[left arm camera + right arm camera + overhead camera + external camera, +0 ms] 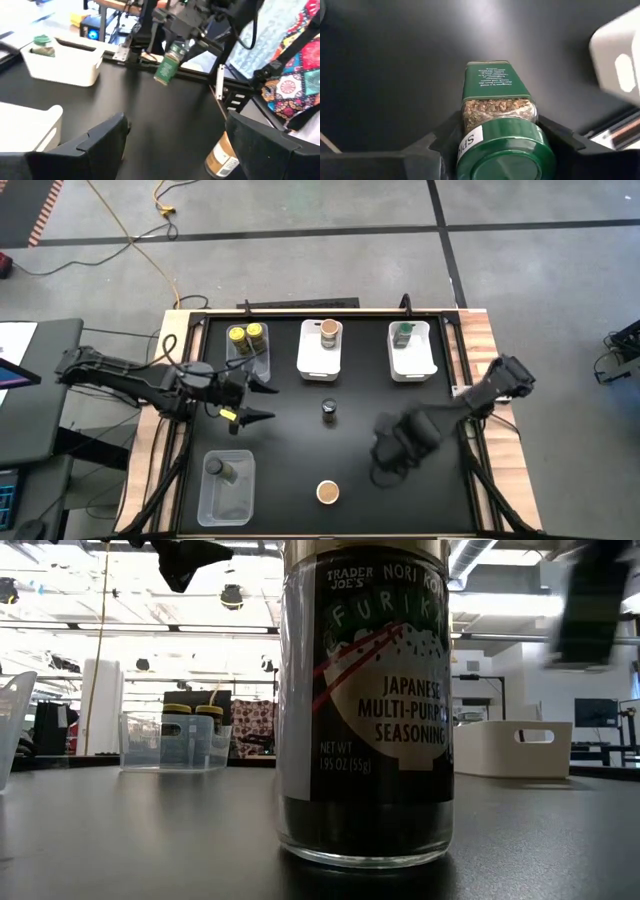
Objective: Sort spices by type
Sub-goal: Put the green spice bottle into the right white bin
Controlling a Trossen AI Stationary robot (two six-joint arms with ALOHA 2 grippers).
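A: What is the right pincer (495, 145) pinching?

B: A green-capped jar (499, 115) of dried herbs, glass-bodied with a green label, gripped just below its ribbed cap above the matte black surface (300, 450).

A: And the left pincer (262, 402)?

B: Spread wide and holding nothing, hovering near the clear bin (248, 352) that holds two yellow-topped jars (246, 334).

A: Other spices?

B: A tan-lidded jar (328, 493) and a dark-lidded jar (329, 411) stand loose on the surface; a tan one sits in the middle white bin (321, 365), a green one in the right white bin (412, 366).
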